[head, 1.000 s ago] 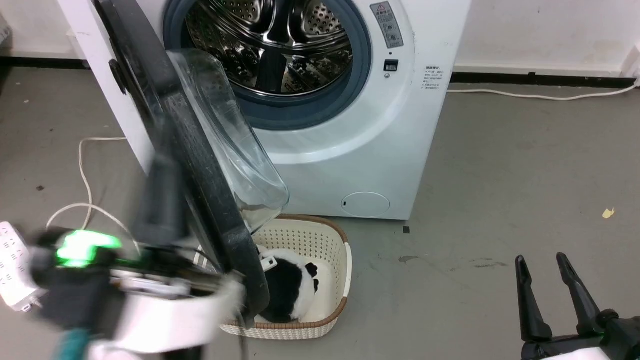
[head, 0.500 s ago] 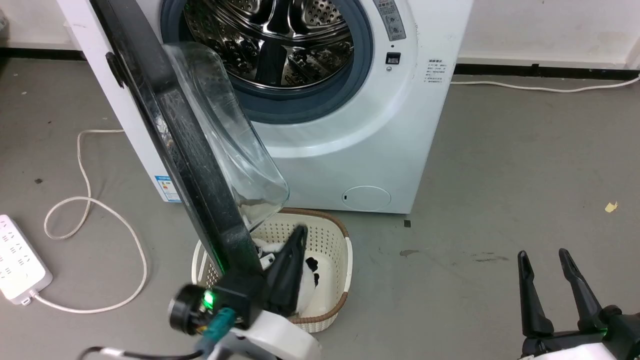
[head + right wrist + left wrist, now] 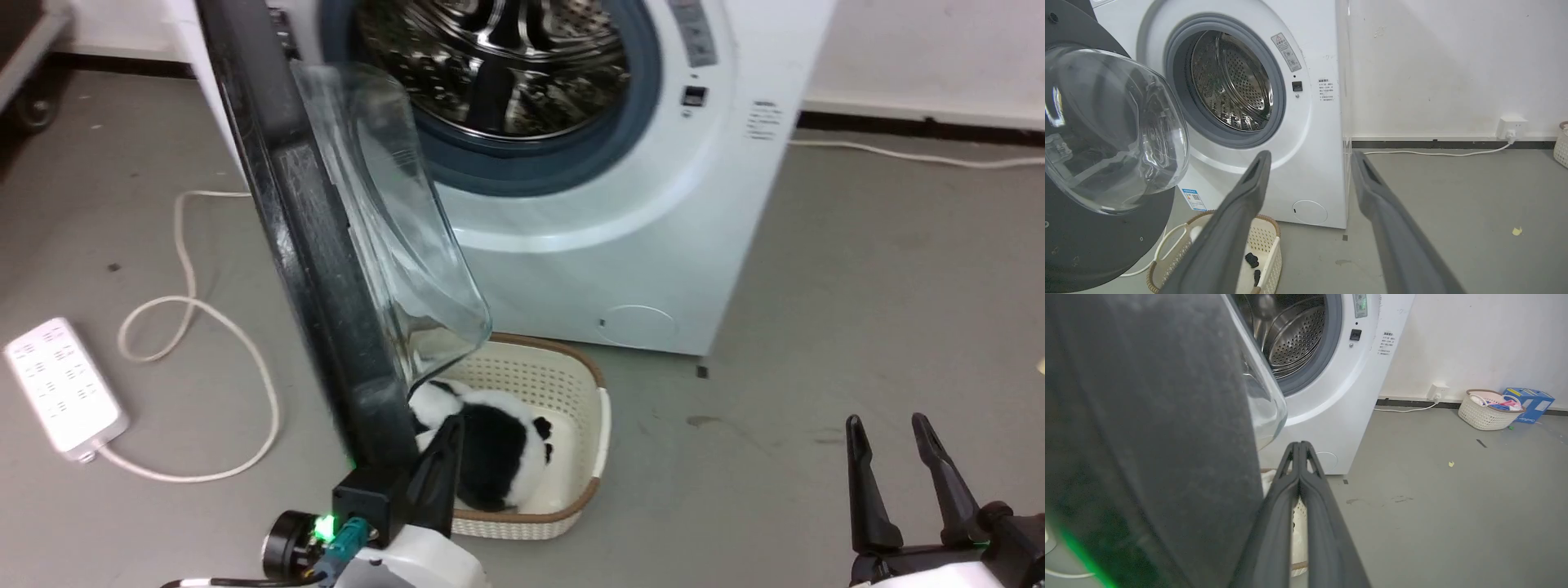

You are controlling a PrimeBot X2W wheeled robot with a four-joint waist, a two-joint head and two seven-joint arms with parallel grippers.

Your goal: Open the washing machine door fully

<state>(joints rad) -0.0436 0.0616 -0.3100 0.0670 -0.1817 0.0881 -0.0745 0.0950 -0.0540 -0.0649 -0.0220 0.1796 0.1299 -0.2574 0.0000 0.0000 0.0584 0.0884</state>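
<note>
Grey floor, door (image 3: 302, 245) half open, probably heavy; I'd shove its black rim with my closed, empty left hand (image 3: 1299, 446).

Washing machine door (image 3: 318, 269): round glossy black disc, bulging clear glass bowl at centre, swung wide open, edge-on in head view, hinged at machine's left.

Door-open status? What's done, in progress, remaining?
Done: the washing machine door is unlatched and swung out, roughly square to the machine front, drum exposed. In hand: left gripper, shut, sits by the door's lower edge on the glass side; contact unclear. Idle: right gripper, open. Left: probably push the door further back to full swing.
</note>
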